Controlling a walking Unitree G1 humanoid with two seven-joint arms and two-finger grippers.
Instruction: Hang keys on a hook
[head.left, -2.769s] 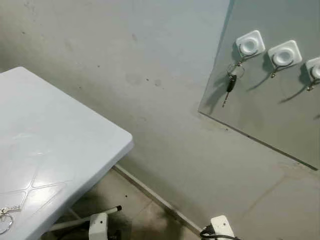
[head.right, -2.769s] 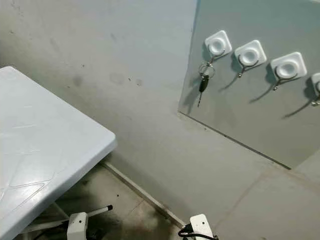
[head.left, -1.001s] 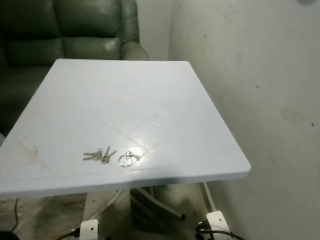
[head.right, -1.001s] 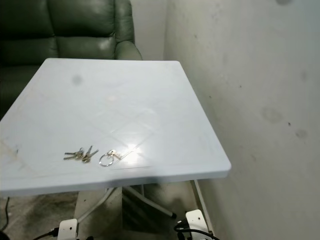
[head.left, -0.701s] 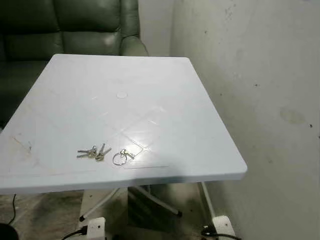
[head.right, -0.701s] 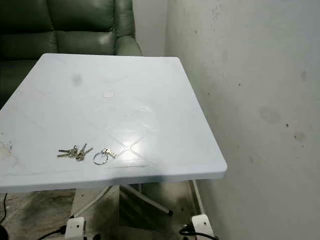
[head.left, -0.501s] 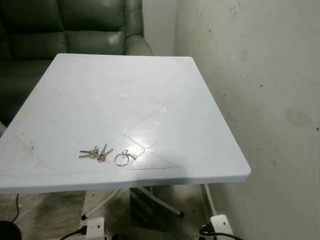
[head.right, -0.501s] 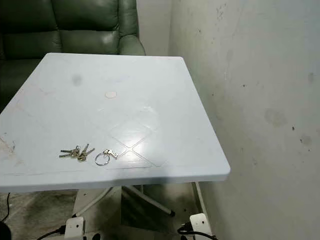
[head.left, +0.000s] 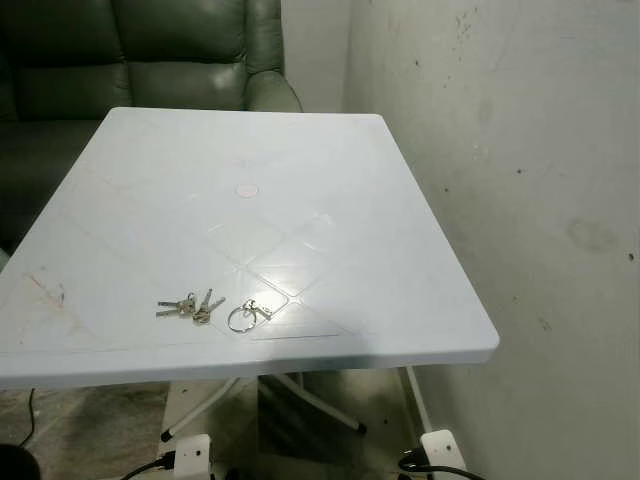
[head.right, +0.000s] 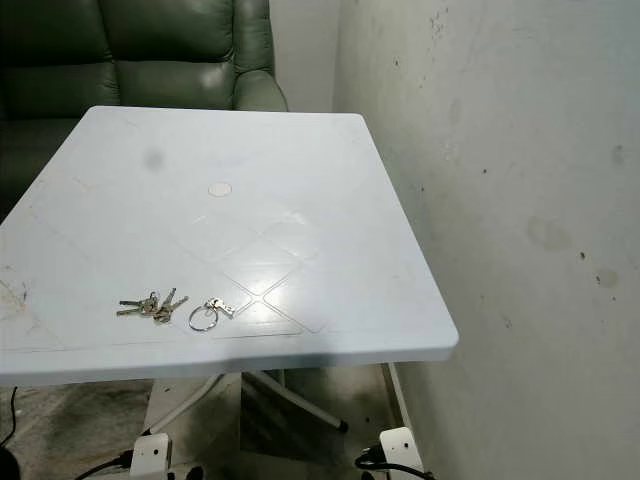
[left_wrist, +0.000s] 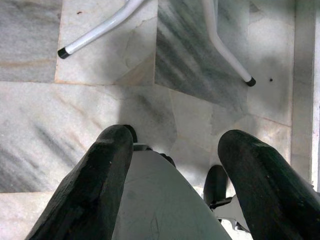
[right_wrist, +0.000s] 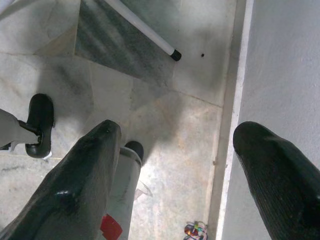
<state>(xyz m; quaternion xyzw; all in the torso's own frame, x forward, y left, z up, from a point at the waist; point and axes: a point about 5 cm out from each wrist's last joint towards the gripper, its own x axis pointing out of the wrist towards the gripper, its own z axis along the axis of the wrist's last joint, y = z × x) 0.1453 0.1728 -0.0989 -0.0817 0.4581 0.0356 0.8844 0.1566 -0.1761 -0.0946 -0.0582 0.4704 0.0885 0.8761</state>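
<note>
A bunch of small keys (head.left: 188, 306) lies near the front edge of the white table (head.left: 350, 200), with a key ring (head.left: 241, 317) just to its right. My left gripper (left_wrist: 172, 165) hangs open over the marble floor below the table. My right gripper (right_wrist: 175, 165) hangs open too, close to the wall's skirting. Both grippers hold nothing and are well below the tabletop.
A dark green leather sofa (head.left: 150, 50) stands behind the table. A stained grey wall (head.left: 520, 200) runs along the table's right side. White table legs (left_wrist: 95, 35) cross the marble floor (right_wrist: 190, 125) underneath.
The camera has swung from the wall hooks, where one key hangs, to the table with the keys. Over the last second the view only shifts slightly.
</note>
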